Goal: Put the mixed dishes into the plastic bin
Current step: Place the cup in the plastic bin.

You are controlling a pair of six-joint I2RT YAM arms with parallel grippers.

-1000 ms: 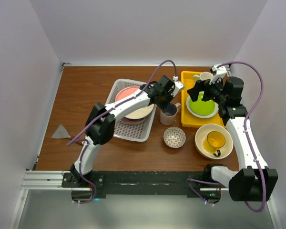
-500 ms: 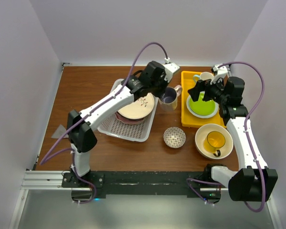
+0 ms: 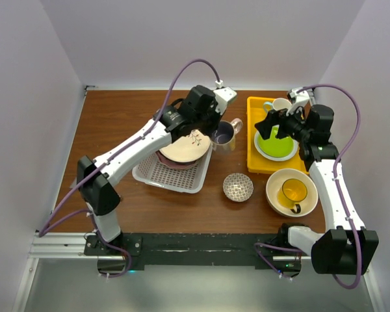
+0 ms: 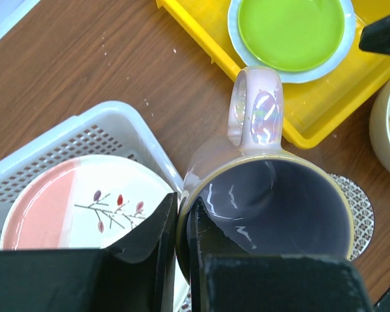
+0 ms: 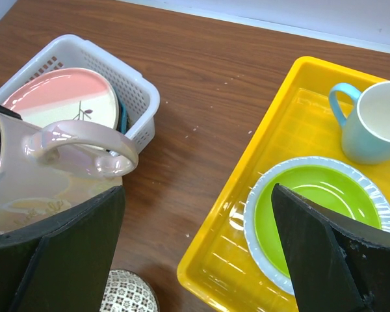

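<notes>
Scene: We look down on a brown wooden table [image 3: 117, 130], with two robot arms reaching in from the bottom of the frame.

Left gripper: The left gripper [image 4: 181, 221] is near the centre of the overhead view. Its jaws are pinched together on the rim of the beige mug, one finger inside the wall and one outside.

Beige mug: The beige mug [image 4: 266, 208] is upright, with a glossy lilac inside. Its handle points toward the upper right of the overhead frame. The mug is just beside the bin's right rim, between the bin and the yellow tray, and it appears lifted off the table.

Plastic bin: The plastic bin [image 3: 157, 174] is a white lattice basket left of centre. A pink-and-cream plate [image 3: 184, 146] with a small twig pattern lies flat inside it.

Right gripper: The right gripper [image 3: 273, 125] hovers over the tray at the upper right. Its jaws are spread wide, with nothing between them.

Yellow tray: The yellow tray [image 3: 255, 162] is right of centre. It carries a green plate [image 3: 275, 142] and, at its far end, a pale blue mug [image 3: 278, 105].

Small patterned bowl: The small patterned bowl [image 3: 238, 186] stands on the table below centre, apart from the bin.

Large cream bowl: The large cream bowl [image 3: 274, 188] is at the lower right, just below the tray. A yellow mug [image 3: 294, 192] sits inside it.
</notes>
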